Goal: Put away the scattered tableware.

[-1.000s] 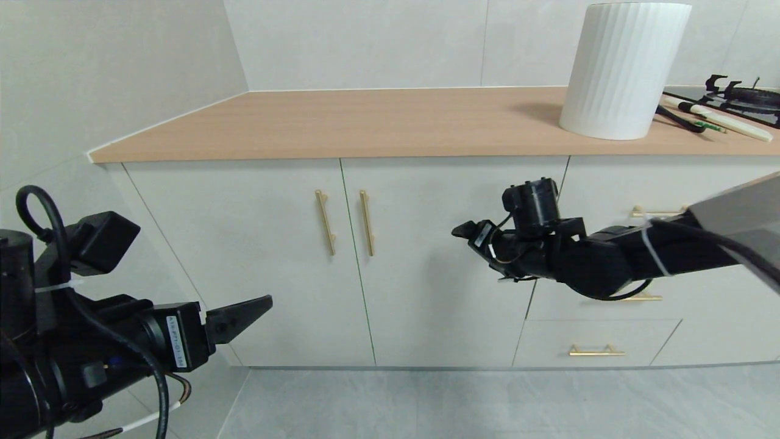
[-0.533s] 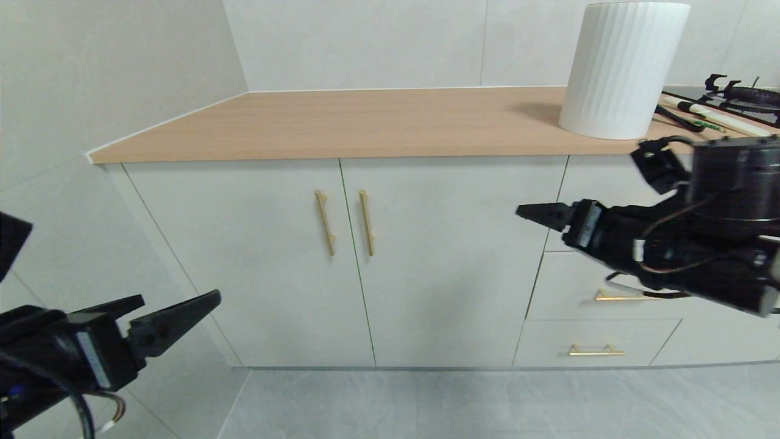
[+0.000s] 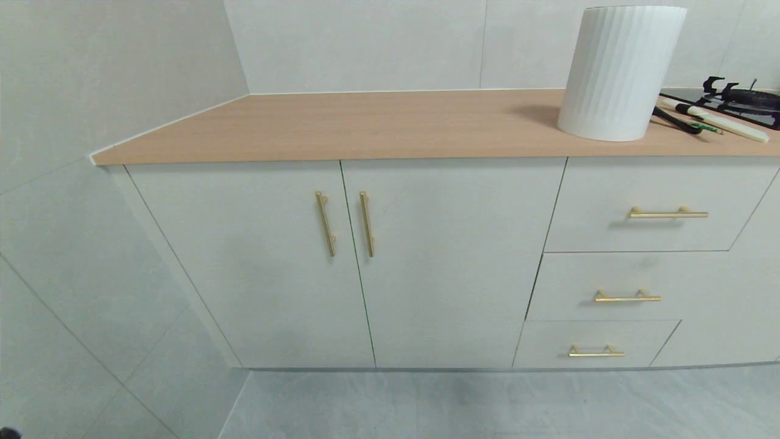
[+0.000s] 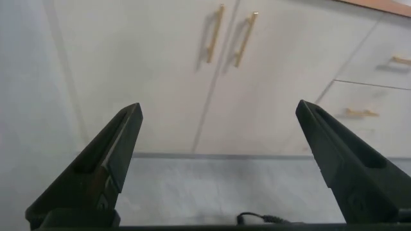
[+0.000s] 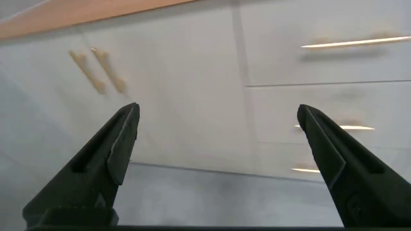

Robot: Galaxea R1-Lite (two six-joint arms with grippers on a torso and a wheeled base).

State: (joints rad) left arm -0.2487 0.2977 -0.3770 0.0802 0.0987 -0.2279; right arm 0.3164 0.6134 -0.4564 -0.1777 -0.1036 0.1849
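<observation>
While left hand (image 4: 218, 108) and right hand (image 5: 215, 109) gape empty, I'd reach for the utensils (image 3: 722, 121) at upper right, gripping one handle squarely.

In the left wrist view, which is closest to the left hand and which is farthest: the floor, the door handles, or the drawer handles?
From the left hand, as best I can judge:
1. Floor, just below and ahead.
2. Door handles, ahead and higher up.
3. Drawer handles, farther off, on the robot's right.
</observation>
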